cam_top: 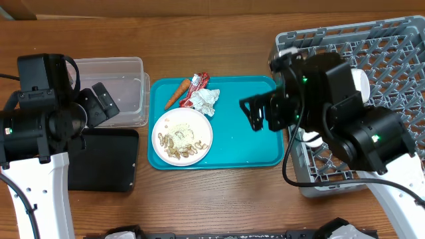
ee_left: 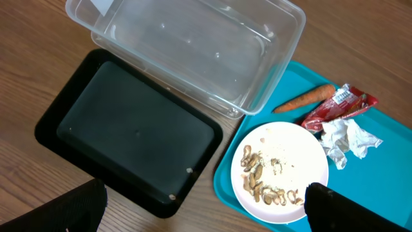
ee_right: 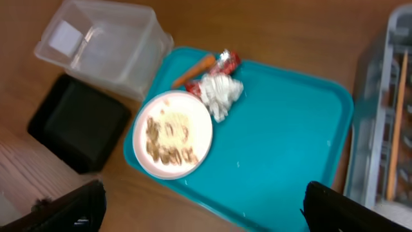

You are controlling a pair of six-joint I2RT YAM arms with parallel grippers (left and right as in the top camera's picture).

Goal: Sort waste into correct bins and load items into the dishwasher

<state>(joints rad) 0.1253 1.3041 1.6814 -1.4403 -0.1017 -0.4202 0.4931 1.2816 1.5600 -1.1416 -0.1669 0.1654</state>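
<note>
A white plate (cam_top: 182,136) with beige food scraps lies on the teal tray (cam_top: 246,133). Beside it lie an orange carrot piece (cam_top: 176,93), a red wrapper (cam_top: 198,85) and a crumpled tissue (cam_top: 205,101). The clear tub (cam_top: 123,89) and black tray (cam_top: 106,159) sit left of the teal tray. My left gripper (cam_top: 103,103) is open and empty over the tub's edge, looking down on the tub (ee_left: 193,45), black tray (ee_left: 129,129) and plate (ee_left: 283,171). My right gripper (cam_top: 261,113) is open and empty above the teal tray's right part (ee_right: 283,142).
The grey dish rack (cam_top: 385,53) fills the right side, partly hidden by my right arm. White dishes (cam_top: 362,83) show in it. A wooden stick (ee_right: 398,116) lies in the rack (ee_right: 373,129). Bare wooden table surrounds the trays.
</note>
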